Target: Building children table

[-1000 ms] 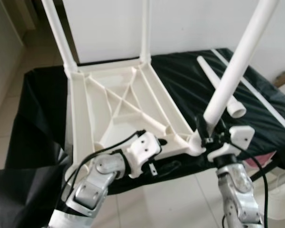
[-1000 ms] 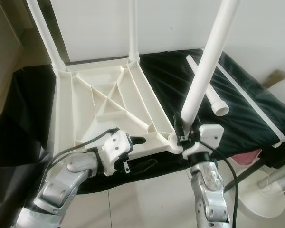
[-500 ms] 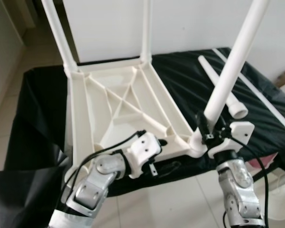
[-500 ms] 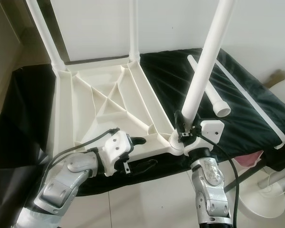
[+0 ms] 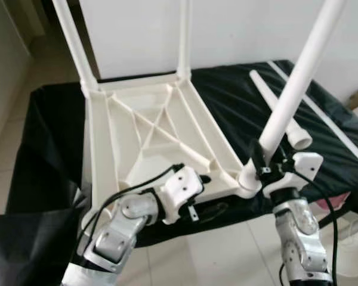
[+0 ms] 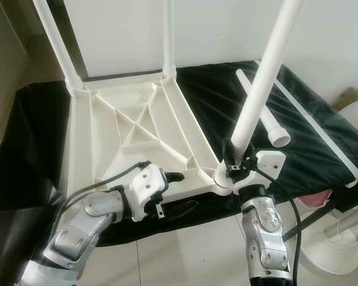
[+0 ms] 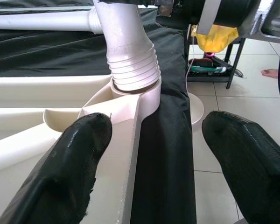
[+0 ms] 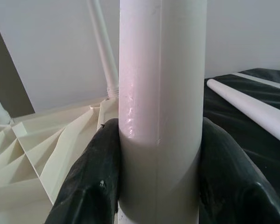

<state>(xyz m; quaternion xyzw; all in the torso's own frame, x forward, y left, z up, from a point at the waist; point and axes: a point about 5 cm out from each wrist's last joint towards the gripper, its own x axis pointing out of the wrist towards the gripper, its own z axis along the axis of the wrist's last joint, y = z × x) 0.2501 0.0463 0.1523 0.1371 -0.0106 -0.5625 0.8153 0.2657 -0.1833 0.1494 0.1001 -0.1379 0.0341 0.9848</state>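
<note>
Black-draped bench (image 5: 48,143) carries the white table top (image 5: 149,140), laid upside down with ribs up, two far legs already standing. The right gripper (image 6: 237,159) is clamped on the near-right table leg (image 5: 298,77), whose long axis rises steeply, leaning up-right, threaded end seated in the corner socket (image 7: 133,88). Versus 1 s ago, the leg is tilted slightly more upright. The left gripper (image 7: 154,163) is spread wide at the top's near edge. A loose leg (image 5: 274,107) lies flat on the cloth.
</note>
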